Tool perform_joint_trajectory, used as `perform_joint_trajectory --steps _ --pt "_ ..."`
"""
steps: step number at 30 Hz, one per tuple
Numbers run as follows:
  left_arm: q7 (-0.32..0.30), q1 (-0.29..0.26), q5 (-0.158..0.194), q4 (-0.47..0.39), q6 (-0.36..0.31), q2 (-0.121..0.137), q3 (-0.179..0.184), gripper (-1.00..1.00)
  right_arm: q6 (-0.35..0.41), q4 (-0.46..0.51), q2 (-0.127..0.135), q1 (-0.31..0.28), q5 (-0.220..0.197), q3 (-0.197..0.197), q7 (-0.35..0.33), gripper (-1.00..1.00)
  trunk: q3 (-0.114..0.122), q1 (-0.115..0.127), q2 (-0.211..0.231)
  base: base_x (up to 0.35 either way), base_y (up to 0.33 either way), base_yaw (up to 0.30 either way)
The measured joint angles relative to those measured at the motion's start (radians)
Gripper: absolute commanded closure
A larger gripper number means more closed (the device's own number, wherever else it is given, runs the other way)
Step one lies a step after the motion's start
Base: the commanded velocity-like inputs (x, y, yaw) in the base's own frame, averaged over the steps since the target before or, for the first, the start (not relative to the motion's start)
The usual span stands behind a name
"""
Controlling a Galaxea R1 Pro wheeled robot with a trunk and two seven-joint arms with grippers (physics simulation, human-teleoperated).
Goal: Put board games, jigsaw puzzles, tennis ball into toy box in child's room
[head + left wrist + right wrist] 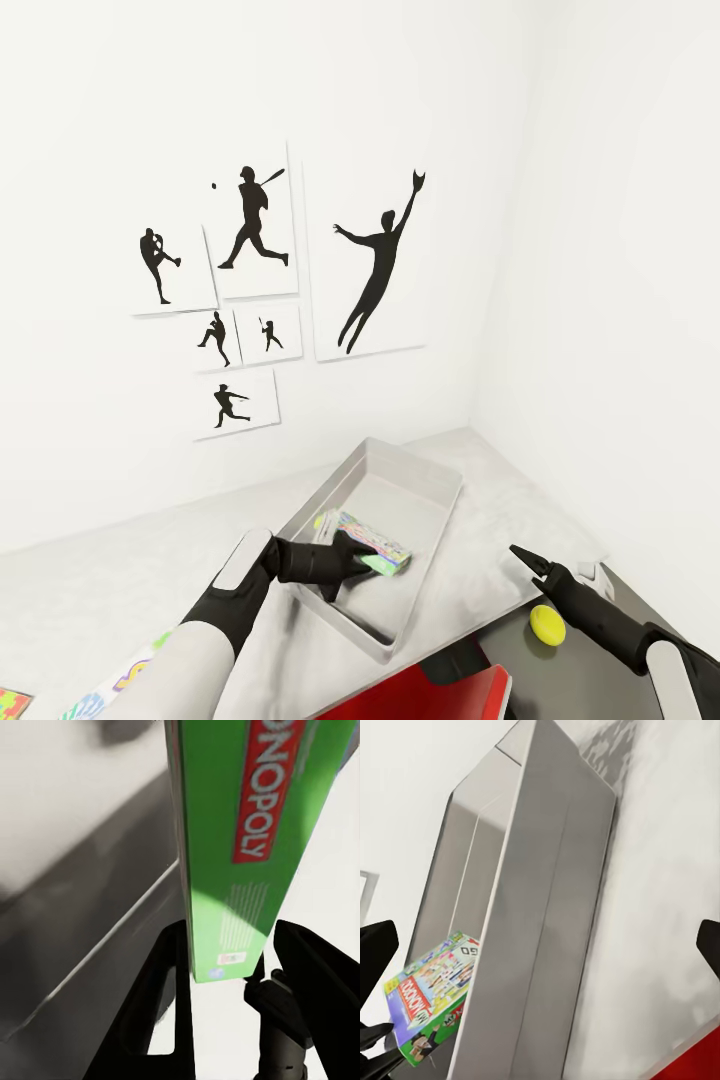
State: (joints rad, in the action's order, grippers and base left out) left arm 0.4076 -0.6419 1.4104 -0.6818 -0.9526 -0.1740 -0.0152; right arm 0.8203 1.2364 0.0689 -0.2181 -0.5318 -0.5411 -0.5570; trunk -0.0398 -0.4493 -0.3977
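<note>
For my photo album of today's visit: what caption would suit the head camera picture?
Left gripper lowers the Monopoly box into the grey toy box while a tennis ball waits nearby.

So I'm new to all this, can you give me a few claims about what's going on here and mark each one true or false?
1. The left gripper holds the Monopoly box over the toy box. True.
2. The tennis ball already lies inside the toy box. False: it sits on the dark lower part of the table, outside the tray.
3. The right gripper is carrying the tennis ball. False: its fingers are open and empty, above the ball.
4. Baseball-player posters hang on the wall behind the table. True.
5. The toy box has a lid on it. False: it is open-topped.
</note>
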Motion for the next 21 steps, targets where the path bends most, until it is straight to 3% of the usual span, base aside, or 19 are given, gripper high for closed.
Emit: perform_joint_trajectory --steps 21 --pt "0.054 0.0 0.002 0.001 0.042 0.0 0.0 1.0 0.0 -0.003 0.0 0.0 0.0 0.0 0.0 -1.0 0.0 0.0 0.0 0.0 0.0 0.0"
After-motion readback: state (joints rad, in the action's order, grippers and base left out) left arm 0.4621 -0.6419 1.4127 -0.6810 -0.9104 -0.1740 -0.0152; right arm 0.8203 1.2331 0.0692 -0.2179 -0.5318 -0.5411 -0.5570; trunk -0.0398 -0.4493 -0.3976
